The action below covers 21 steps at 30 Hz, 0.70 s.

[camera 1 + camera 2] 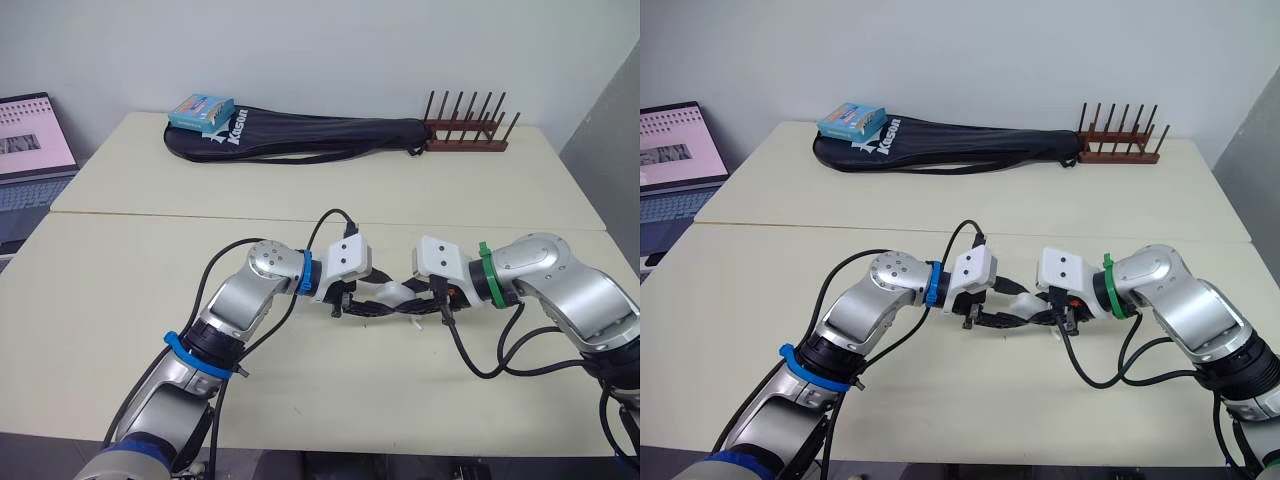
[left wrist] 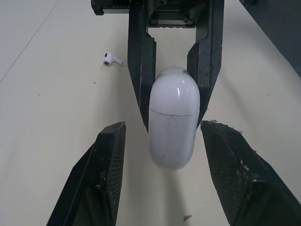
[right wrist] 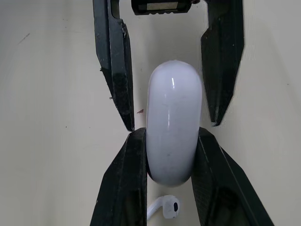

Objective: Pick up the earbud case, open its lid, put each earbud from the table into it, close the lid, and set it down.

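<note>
My right pincer (image 3: pixel 170 141) pinches the case (image 3: pixel 174 94) by its sides, holding it level between my arms and well clear of the counter (image 1: pixel 150 290). My left pincer (image 2: pixel 164 129) is spread around the other end without touching, placed, I judge, to take over the case (its lid seam looks unopened). One earbud (image 2: pixel 112 59) lies on the counter close by. The counter is pale and matte; at its far edge, below a white wall, are a racket bag (image 1: pixel 310 135), a box (image 1: pixel 201 111) and a rack (image 1: pixel 468 130).

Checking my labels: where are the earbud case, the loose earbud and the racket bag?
earbud case (image 2: pixel 173 123), left wrist view, front, just below lid seam.
earbud (image 2: pixel 110 59), left wrist view, its rounded head.
racket bag (image 1: pixel 320 135), left eye view, middle of black cover.
</note>
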Each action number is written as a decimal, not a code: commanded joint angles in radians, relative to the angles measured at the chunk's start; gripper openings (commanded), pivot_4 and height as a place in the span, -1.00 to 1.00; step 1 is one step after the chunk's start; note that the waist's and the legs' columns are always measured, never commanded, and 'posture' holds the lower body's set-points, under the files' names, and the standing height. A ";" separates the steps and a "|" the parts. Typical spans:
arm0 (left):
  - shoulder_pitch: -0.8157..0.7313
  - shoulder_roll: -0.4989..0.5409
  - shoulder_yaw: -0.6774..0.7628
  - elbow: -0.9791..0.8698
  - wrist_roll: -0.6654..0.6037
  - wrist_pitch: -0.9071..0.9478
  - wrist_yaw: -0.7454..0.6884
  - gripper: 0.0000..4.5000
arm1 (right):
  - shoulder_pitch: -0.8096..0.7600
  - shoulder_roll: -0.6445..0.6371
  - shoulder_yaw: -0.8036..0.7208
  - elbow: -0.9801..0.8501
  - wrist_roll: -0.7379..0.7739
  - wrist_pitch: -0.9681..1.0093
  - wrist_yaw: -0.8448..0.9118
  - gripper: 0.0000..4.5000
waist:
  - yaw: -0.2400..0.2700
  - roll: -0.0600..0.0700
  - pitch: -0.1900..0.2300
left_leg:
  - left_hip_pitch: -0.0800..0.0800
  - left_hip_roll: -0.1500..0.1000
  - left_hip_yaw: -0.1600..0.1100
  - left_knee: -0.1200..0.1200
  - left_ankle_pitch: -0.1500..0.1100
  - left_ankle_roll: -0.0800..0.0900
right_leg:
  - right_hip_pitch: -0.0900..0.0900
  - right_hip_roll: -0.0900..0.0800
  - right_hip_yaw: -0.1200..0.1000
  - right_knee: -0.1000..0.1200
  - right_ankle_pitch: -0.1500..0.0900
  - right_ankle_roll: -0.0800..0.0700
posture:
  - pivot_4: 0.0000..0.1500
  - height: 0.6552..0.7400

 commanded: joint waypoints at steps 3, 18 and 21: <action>-0.014 -0.010 0.014 -0.031 -0.018 0.025 0.008 -0.64 | -0.012 -0.006 -0.038 -0.027 0.003 -0.020 0.013 -0.63 | 0.000 0.000 0.000 | 0.000 0.000 0.000 0.000 0.000 0.000 | 0.000 0.000 0.000 0.000 0.000 0.000 | 1.00 0.80; 0.058 0.004 0.041 -0.089 -0.041 0.091 0.047 -0.67 | -0.003 -0.083 -0.097 -0.033 -0.007 -0.030 0.027 0.93 | 0.000 0.000 0.000 | 0.000 0.000 0.000 0.000 0.000 0.000 | 0.000 0.000 0.000 0.000 0.000 0.000 | 1.00 0.80; 0.096 -0.002 0.072 -0.098 -0.076 0.081 0.056 -0.67 | 0.006 -0.094 -0.142 -0.045 0.016 -0.039 0.031 1.00 | 0.000 0.000 0.000 | 0.000 0.000 0.000 0.000 0.000 0.000 | 0.000 0.000 0.000 0.001 0.000 0.000 | 1.00 0.80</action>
